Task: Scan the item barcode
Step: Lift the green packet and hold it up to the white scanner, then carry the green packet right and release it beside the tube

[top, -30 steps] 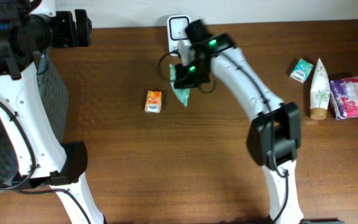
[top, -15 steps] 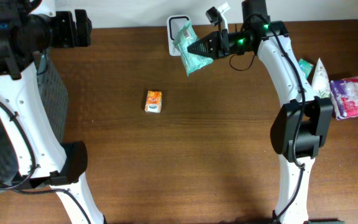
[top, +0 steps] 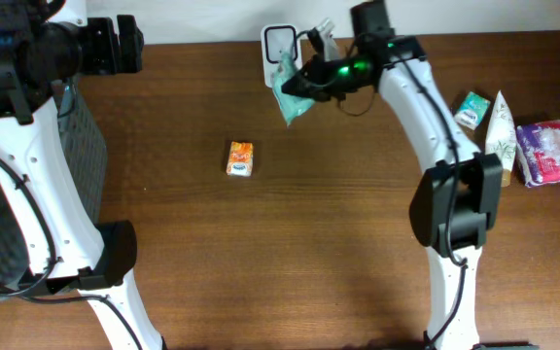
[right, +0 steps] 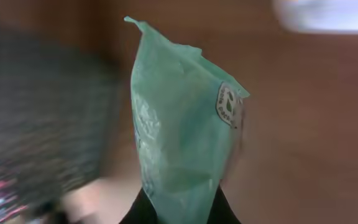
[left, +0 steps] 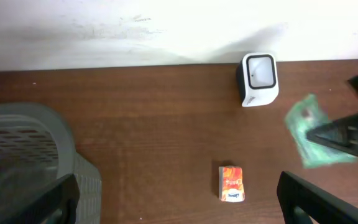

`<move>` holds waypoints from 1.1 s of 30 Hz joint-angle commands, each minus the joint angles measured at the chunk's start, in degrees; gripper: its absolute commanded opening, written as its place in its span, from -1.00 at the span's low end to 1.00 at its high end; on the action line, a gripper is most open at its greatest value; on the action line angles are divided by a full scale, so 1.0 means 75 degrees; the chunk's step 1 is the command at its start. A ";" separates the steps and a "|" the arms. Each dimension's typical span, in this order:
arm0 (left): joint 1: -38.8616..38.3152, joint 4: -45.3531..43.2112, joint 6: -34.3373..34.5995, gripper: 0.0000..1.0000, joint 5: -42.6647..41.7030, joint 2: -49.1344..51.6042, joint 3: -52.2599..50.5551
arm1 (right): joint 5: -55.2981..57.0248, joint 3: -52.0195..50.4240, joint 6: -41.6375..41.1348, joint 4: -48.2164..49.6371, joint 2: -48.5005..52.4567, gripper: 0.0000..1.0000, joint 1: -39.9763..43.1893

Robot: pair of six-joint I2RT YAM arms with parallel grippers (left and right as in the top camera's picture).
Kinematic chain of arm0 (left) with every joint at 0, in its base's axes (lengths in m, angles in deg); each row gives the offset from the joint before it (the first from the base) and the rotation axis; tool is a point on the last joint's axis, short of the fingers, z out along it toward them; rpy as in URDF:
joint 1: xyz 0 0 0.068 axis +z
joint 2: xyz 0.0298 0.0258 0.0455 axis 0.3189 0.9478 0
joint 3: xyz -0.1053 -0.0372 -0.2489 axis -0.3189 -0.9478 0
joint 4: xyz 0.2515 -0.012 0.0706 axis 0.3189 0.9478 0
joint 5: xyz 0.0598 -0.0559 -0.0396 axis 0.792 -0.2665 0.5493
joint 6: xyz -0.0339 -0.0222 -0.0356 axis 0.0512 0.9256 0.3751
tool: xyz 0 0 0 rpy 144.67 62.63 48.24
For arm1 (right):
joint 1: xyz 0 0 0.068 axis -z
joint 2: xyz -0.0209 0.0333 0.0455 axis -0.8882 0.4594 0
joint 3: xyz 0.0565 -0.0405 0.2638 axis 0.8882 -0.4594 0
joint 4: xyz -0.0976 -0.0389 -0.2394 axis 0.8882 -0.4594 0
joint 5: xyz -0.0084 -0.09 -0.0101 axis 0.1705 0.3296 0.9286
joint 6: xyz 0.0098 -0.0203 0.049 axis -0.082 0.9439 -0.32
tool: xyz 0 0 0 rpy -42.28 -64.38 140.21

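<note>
A green plastic packet (top: pixel 288 94) hangs in the air with my right gripper (top: pixel 311 80) shut on its end. It sits just right of and in front of the white barcode scanner (top: pixel 278 44) at the table's back edge. In the right wrist view the packet (right: pixel 182 124) fills the middle, pinched between the dark fingertips of the gripper (right: pixel 180 210) at the bottom. The left wrist view shows the scanner (left: pixel 259 78) and the packet (left: pixel 309 132) to its lower right. My left gripper (left: pixel 173 205) is open and empty, high above the table's left.
A small orange box (top: pixel 240 157) lies mid-table. A grey mesh basket (top: pixel 84 136) stands at the left edge. At the right lie a small teal box (top: pixel 471 110), a white tube (top: pixel 499 136) and a purple-pink packet (top: pixel 550 151).
My right arm lifted the green packet off towards the right of the scanner, then swung it back left and a little lower. The left arm has not moved.
</note>
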 commanded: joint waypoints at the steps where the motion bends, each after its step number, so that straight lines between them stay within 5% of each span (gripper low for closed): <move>1: 0.0015 0.0000 0.0041 0.98 -0.0079 -0.0032 -0.0006 | 0.5161 0.0169 0.0408 0.0699 -0.0090 -0.92 -0.0527; 5: 0.0012 0.0000 0.0041 0.98 -0.0076 -0.0032 -0.0006 | 0.7857 0.0149 0.3246 0.2894 0.0000 -0.92 -0.1204; 15: 0.0012 0.0000 0.0041 0.99 -0.0076 -0.0032 -0.0006 | 0.8029 0.0149 0.8207 0.5590 0.1818 -0.92 -0.1332; 21: 0.0017 0.0000 0.0041 0.98 -0.0076 -0.0032 -0.0006 | 0.8650 0.0152 0.8145 0.5998 0.1856 -0.92 -0.1332; 26: 0.0020 0.0000 0.0041 0.98 -0.0076 -0.0032 -0.0006 | 1.0069 0.0169 0.6239 0.6164 0.1148 -0.92 -0.0968; 31: 0.0020 0.0000 0.0041 0.98 -0.0076 -0.0032 -0.0006 | 1.0229 0.0169 0.3646 0.3212 0.0335 -0.92 0.0498; 33: 0.0020 0.0000 0.0041 0.98 -0.0076 -0.0032 -0.0006 | 1.0226 0.0166 0.3456 0.1769 0.0338 -0.92 0.1195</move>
